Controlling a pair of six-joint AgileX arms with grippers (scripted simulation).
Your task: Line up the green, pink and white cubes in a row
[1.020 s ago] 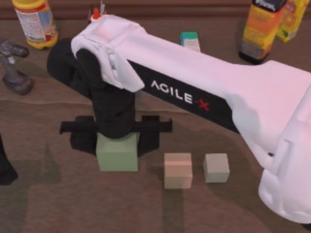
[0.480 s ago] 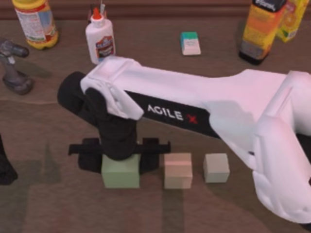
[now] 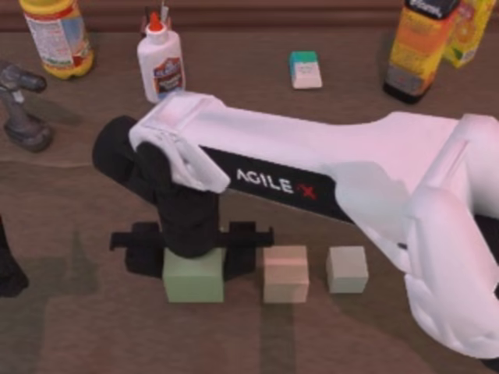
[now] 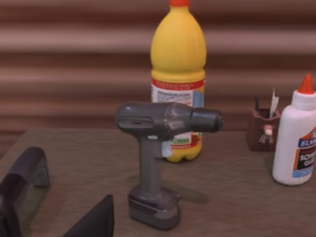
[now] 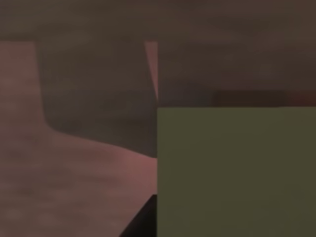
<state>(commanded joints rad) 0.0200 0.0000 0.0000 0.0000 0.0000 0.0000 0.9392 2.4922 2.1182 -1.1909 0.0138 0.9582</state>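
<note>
- Directly under the right gripper (image 3: 193,248): sitting on the table (image 3: 93,327), green cube (image 3: 193,280), fingers reaching down on both sides of it; impossible telling if clamped.
- Just right of that claw: lying in a row, pink cube (image 3: 285,273), then white cube (image 3: 347,269).
- Far left of it: staying parked, left gripper (image 3: 8,269); grip not possible to tell.

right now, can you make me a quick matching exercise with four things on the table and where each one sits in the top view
Things:
1. green cube
2. white cube
3. glue bottle
4. drill

Places:
A. right end of the row of cubes
B. far left edge of the table
C. at the back, behind the right arm
D. left end of the row, under the right tool

Pairs: 1-D, 2-A, 3-C, 4-B
</note>
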